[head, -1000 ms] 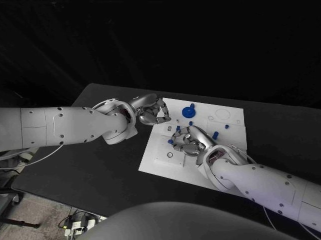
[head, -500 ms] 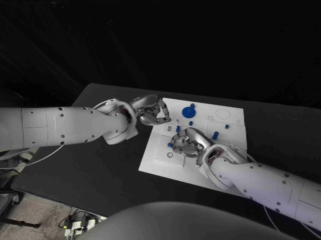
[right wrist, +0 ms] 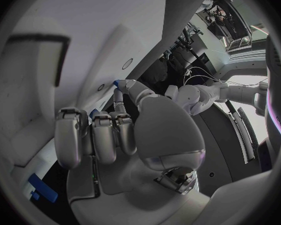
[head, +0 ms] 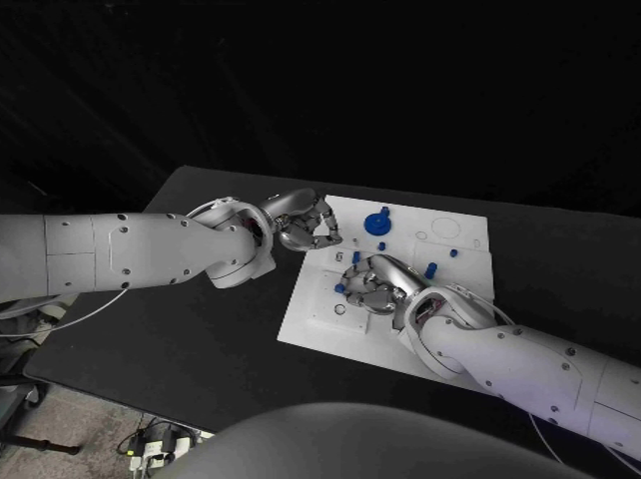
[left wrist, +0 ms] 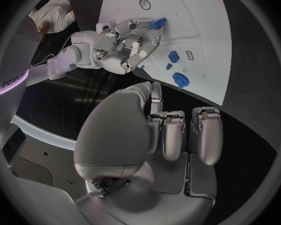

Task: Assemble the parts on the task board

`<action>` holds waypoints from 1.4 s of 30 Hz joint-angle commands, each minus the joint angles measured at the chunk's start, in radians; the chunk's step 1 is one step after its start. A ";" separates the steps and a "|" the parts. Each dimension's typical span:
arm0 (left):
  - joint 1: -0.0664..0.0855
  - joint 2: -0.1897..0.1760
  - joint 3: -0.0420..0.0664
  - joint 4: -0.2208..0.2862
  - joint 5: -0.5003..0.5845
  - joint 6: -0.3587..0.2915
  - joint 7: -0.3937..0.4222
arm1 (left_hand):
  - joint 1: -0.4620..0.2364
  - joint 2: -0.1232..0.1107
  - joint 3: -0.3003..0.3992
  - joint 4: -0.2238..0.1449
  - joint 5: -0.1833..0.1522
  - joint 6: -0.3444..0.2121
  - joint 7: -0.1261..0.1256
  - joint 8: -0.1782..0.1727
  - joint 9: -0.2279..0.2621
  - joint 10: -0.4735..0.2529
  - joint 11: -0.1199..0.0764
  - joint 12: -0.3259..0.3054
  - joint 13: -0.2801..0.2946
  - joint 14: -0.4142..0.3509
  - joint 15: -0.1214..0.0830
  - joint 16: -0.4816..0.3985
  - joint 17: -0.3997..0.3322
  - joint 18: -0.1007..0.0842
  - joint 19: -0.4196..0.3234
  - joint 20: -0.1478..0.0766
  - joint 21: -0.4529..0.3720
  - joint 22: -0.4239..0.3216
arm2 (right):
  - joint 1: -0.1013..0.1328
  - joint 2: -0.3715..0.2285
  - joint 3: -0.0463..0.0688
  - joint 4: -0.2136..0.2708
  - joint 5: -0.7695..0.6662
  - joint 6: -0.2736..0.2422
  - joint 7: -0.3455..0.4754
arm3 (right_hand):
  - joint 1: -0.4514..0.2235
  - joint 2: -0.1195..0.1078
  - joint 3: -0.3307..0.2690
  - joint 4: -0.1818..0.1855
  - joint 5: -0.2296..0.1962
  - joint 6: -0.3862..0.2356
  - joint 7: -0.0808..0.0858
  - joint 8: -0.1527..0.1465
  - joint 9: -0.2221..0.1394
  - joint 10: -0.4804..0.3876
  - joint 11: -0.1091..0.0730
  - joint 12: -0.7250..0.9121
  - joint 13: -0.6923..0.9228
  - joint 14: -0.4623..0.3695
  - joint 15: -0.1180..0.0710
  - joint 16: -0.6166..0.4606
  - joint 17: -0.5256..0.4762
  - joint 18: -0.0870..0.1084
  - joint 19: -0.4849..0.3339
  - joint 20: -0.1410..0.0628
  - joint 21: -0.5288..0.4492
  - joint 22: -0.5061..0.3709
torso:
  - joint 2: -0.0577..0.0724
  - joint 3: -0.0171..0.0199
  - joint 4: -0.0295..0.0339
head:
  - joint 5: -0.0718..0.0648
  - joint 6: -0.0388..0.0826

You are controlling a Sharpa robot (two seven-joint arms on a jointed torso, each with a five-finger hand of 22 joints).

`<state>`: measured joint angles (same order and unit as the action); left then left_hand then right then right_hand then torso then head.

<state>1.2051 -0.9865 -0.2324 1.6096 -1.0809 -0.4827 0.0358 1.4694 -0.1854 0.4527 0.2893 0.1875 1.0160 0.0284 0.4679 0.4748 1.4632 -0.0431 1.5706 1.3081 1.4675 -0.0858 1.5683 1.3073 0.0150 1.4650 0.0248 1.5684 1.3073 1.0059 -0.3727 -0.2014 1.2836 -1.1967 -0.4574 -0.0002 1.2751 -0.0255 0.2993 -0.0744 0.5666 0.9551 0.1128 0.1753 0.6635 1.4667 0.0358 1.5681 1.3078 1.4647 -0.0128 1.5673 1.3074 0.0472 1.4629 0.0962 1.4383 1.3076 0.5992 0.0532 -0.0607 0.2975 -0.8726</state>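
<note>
While its fingers curled down over the middle of the task board, the right hand pinched a small blue part at their tips; the left wrist view showed that piece held just above the white plate, near a small round hole. Whether the part touched the board could not be told. The left hand hung over the board's left edge, near its far left corner, with its fingers curled in toward the palm and nothing between them. On the board, toward its far edge, stood a round blue part with a stem, with a smaller blue part just beside it toward the middle. Another blue part stood right of the right hand. The board lay on the black table.
</note>
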 commanded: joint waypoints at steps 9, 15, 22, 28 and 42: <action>0.000 0.003 0.000 0.001 -0.003 0.022 -0.012 | 0.007 0.000 -0.004 -0.003 -0.001 -0.004 0.000 -0.001 -0.001 0.108 0.001 0.000 0.263 0.103 -0.003 0.002 0.263 -0.015 0.106 -0.001 0.002 0.263 | -0.004 0.000 -0.002 -0.008 -0.062 0.031 0.001 | -0.022 -0.020 -0.012 0.010 -0.066 -0.044 0.014 -0.032 -0.015 0.104 0.019 0.003 0.263 0.106 0.011 0.003 0.263 -0.006 -0.007 0.010 -0.010 0.209 | 0.000 -0.0001 -0.0004 | -0.002 0.000; 0.000 0.003 0.000 0.000 -0.003 0.025 -0.016 | 0.007 0.000 -0.005 -0.003 -0.001 -0.005 0.000 -0.002 -0.001 0.108 0.001 0.000 0.263 0.103 -0.003 0.002 0.263 -0.015 0.106 -0.001 0.002 0.263 | -0.004 -0.001 -0.002 -0.009 -0.066 0.036 0.004 | -0.027 -0.026 -0.014 0.014 -0.093 -0.062 0.021 -0.048 -0.025 0.104 0.025 0.003 0.263 0.106 0.017 0.003 0.263 -0.006 -0.008 0.015 -0.012 0.208 | 0.000 0.0000 -0.0003 | -0.002 0.000; 0.000 0.004 0.000 -0.003 -0.003 0.029 -0.021 | 0.008 -0.001 -0.007 -0.002 -0.002 -0.005 0.001 -0.002 -0.001 0.108 0.001 0.000 0.263 0.103 -0.002 0.002 0.263 -0.015 0.106 -0.001 0.002 0.263 | -0.004 -0.001 -0.002 -0.009 -0.069 0.036 0.004 | -0.027 -0.027 -0.014 0.016 -0.108 -0.067 0.024 -0.054 -0.031 0.104 0.028 0.003 0.263 0.106 0.020 0.003 0.263 -0.006 -0.009 0.018 -0.013 0.208 | 0.000 0.0001 -0.0004 | -0.003 0.000; 0.000 0.005 0.000 -0.005 -0.006 0.033 -0.025 | 0.010 -0.002 -0.011 -0.003 -0.005 -0.006 0.001 -0.003 -0.001 0.108 0.001 0.000 0.263 0.103 -0.002 0.002 0.263 -0.015 0.106 0.000 0.002 0.263 | -0.004 -0.002 -0.002 -0.009 -0.073 0.029 0.003 | -0.025 -0.028 -0.014 0.016 -0.119 -0.075 0.026 -0.062 -0.038 0.104 0.030 0.003 0.263 0.106 0.022 0.003 0.263 -0.005 -0.010 0.021 -0.014 0.208 | 0.000 0.0000 -0.0003 | -0.003 0.000; 0.000 0.008 0.000 -0.007 -0.028 0.053 -0.037 | 0.019 -0.004 -0.025 -0.003 -0.021 -0.005 0.004 -0.010 -0.005 0.108 0.004 0.000 0.263 0.103 0.000 0.002 0.263 -0.015 0.106 0.001 0.002 0.263 | -0.004 -0.006 -0.002 -0.009 -0.086 0.022 -0.004 | -0.020 -0.039 -0.013 0.021 -0.156 -0.207 0.041 -0.114 -0.104 0.104 0.029 0.003 0.263 0.106 0.023 0.003 0.263 -0.003 -0.015 0.025 -0.020 0.205 | 0.000 0.0001 -0.0008 | -0.005 0.000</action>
<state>1.2047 -0.9808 -0.2324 1.6015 -1.0964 -0.4508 0.0038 1.4764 -0.1921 0.4330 0.2886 0.1683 1.0147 0.0341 0.4638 0.4708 1.4632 -0.0431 1.5707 1.3081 1.4675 -0.0858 1.5683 1.3078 0.0152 1.4650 0.0248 1.5684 1.3073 1.0030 -0.3737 -0.2023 1.2805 -1.2648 -0.4407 0.0073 1.2543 -0.0571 0.2841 -0.0591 0.4158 0.7534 0.1532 0.0652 0.5601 1.4631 0.0611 1.5681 1.3079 1.4683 0.0054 1.5674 1.3081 0.0604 1.4505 0.1165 1.4218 1.3076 0.5990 0.0532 -0.0613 0.2932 -0.8726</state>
